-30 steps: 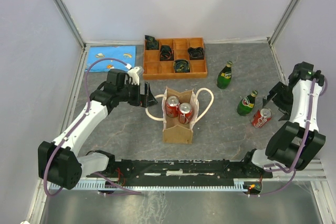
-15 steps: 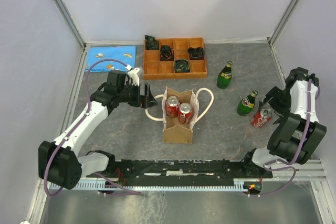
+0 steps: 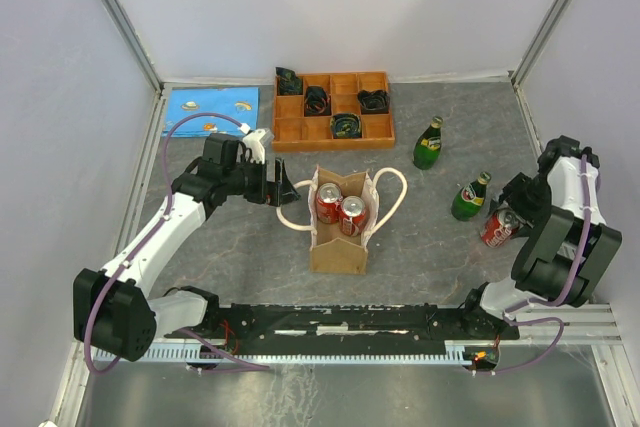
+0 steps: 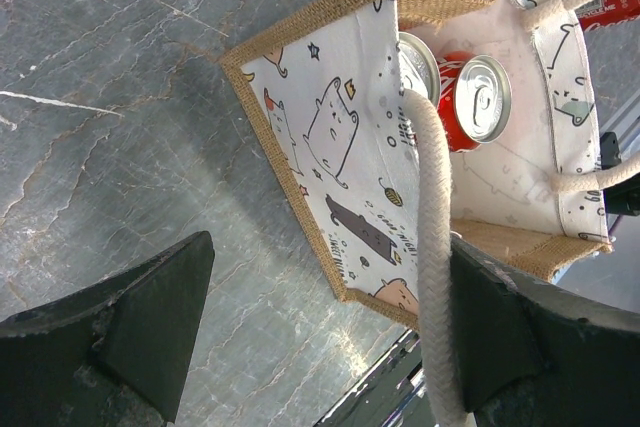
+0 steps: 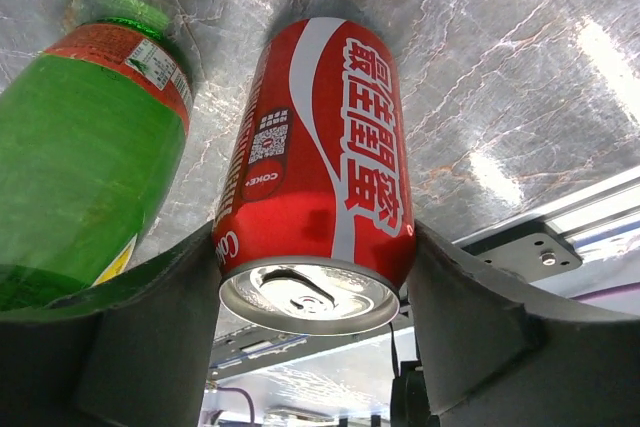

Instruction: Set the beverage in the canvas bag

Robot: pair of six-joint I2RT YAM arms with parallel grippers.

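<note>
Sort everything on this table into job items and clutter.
Job: bag; two cans inside it; loose can between the right end effector's fingers; green bottles.
Clutter: orange tray; black items in it; blue sheet.

Table top (image 3: 430, 257) was that grey marbled stone look with pale veins, and it caught a few bright glare patches (image 5: 490, 172) in the right wrist view. Plain pale lavender-white walls (image 3: 330, 7) boxed it in on three sides, with metal posts (image 3: 120, 17) up the back corners. Lighting was soft and even.
</note>
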